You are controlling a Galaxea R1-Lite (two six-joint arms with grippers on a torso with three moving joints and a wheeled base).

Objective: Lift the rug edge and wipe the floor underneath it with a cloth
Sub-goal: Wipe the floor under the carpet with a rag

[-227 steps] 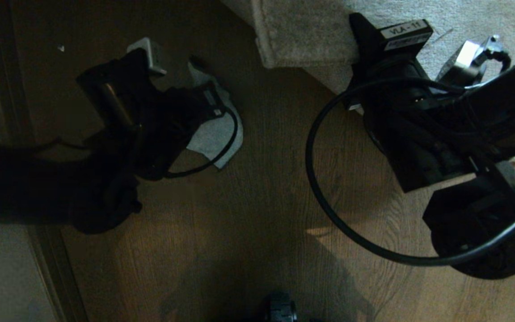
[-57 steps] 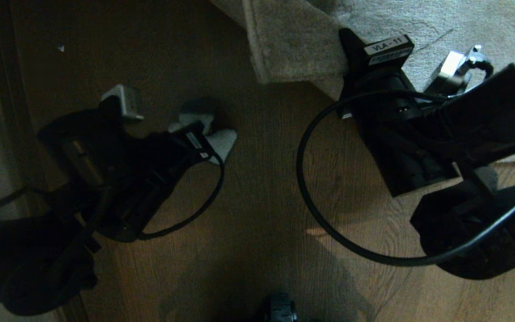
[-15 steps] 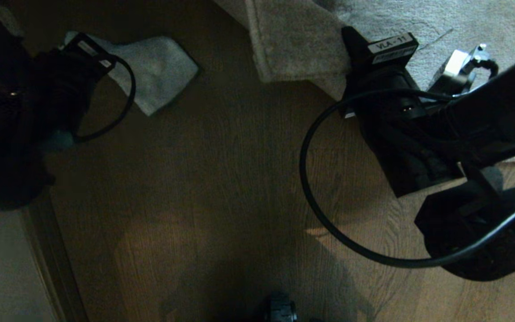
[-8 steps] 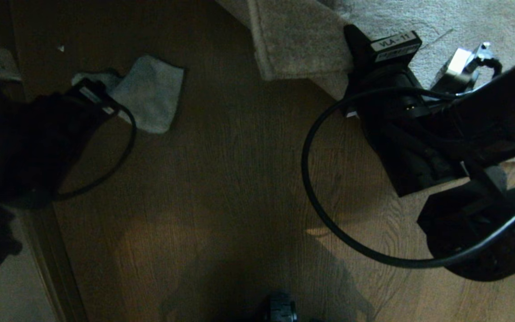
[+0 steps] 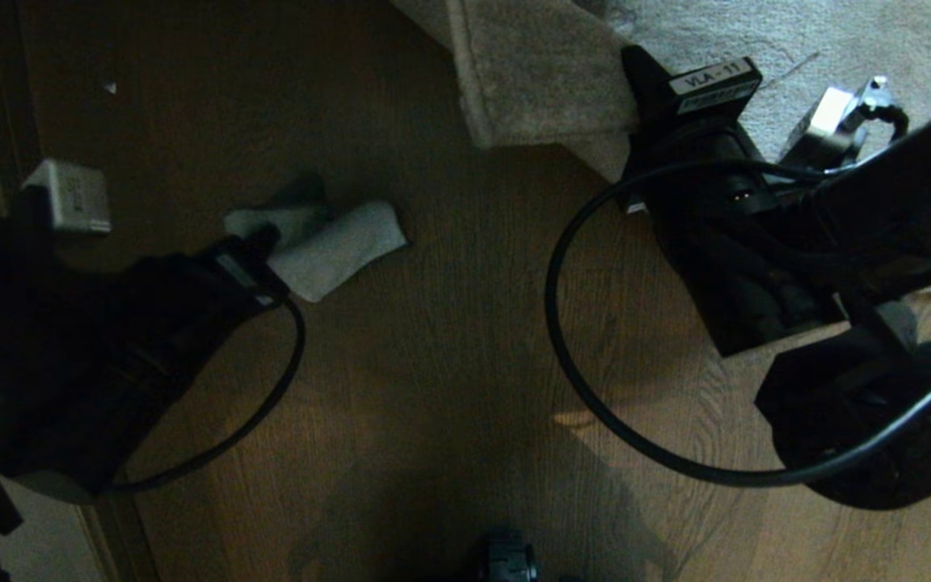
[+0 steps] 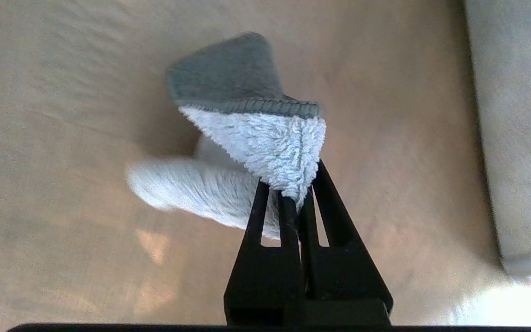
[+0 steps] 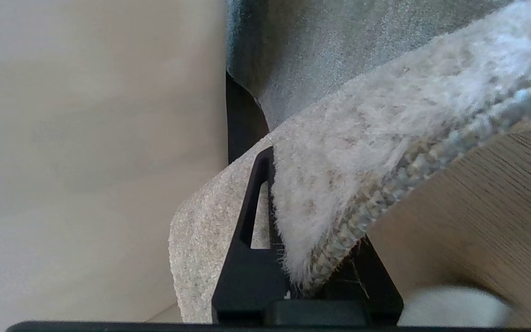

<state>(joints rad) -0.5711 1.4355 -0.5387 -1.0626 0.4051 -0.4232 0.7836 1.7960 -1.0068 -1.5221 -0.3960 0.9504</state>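
The cloth (image 5: 328, 242) hangs bunched above the floor (image 5: 433, 364), its long axis running slantwise out from the left gripper (image 6: 293, 196) toward the rug. One fluffy fold is pinched between the jaws, which are nearly together on it; the rest of the cloth trails ahead of the jaw tips and to one side, with a grey hemmed flap standing up just beyond them. In the left wrist view the cloth looks blurred.

The right gripper (image 7: 311, 221) has its jaws clamped narrowly on the rug edge (image 7: 339, 193). The pile side faces one jaw and the woven backing faces the other, and the edge passes between them and curves upward beyond the tips. In the head view the rug's corner (image 5: 530, 89) is folded back over the rest of the rug, its border running away from the robot, with bare floor beside and below it. The cloth is well apart from the rug corner, with open floor between.
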